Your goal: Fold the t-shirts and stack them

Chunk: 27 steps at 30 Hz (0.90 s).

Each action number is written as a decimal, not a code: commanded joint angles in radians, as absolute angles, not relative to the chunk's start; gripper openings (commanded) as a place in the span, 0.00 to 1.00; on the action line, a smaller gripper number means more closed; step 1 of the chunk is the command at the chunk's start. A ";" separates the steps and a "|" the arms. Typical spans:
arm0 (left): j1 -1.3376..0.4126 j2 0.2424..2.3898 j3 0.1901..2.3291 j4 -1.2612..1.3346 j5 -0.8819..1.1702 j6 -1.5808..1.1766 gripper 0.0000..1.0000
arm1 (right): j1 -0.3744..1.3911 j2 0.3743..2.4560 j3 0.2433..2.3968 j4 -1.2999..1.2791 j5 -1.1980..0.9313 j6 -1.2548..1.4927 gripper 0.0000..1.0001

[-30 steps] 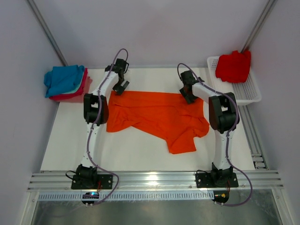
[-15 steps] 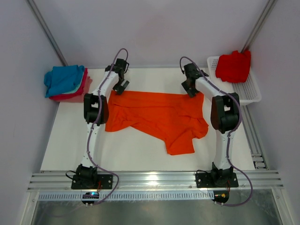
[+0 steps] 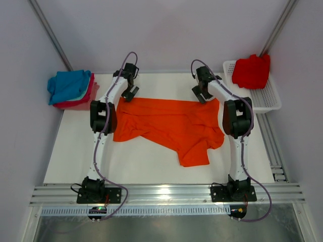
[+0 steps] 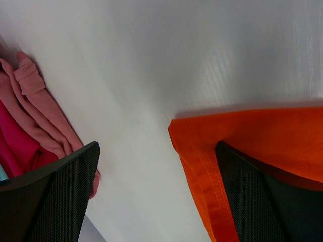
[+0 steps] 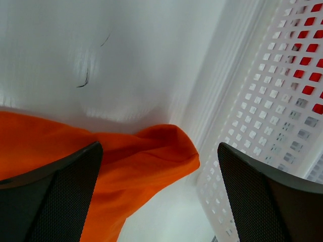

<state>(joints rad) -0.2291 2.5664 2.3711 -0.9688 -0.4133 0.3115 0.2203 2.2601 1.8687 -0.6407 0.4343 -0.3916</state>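
An orange t-shirt point(image 3: 166, 123) lies spread and creased on the white table. My left gripper point(image 3: 130, 93) hangs open over its far left corner point(image 4: 242, 136); one finger point(image 4: 267, 201) is over the cloth and the other point(image 4: 50, 196) is next to the pink shirt point(image 4: 35, 111). My right gripper point(image 3: 200, 94) stands open over the far right corner point(image 5: 151, 156), with nothing gripped. Folded teal and pink-red t-shirts point(image 3: 70, 86) are stacked at the far left. A red t-shirt point(image 3: 251, 70) lies in the basket.
The white mesh basket point(image 3: 266, 99) stands at the far right; its wall point(image 5: 272, 101) is close beside my right gripper point(image 5: 159, 191). Grey walls close in the table on three sides. A metal rail point(image 3: 166, 194) runs along the near edge.
My right gripper has shifted away from me along the orange shirt's far right corner and turned a little. The left arm and the other shirts have not moved; the orange shirt has shifted slightly to the left.
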 commanded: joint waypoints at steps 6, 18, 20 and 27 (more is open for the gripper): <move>-0.222 2.585 2.362 -0.965 -0.423 0.275 0.99 | 0.221 2.201 1.807 -0.649 0.390 -0.384 0.99; -0.255 2.583 2.367 -0.937 -0.448 0.281 0.99 | 0.222 2.244 1.778 -0.631 0.380 -0.376 0.99; -0.253 2.585 2.368 -0.927 -0.456 0.282 0.99 | 0.219 2.266 1.801 -0.623 0.400 -0.382 0.99; -0.244 2.597 2.367 -0.842 -0.494 0.288 0.99 | 0.216 2.355 1.933 -0.643 0.460 -0.376 0.99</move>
<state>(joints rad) -0.2485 2.5713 2.3707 -0.9371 -0.4759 0.2958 0.2203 2.3020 1.8790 -0.6479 0.4274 -0.3878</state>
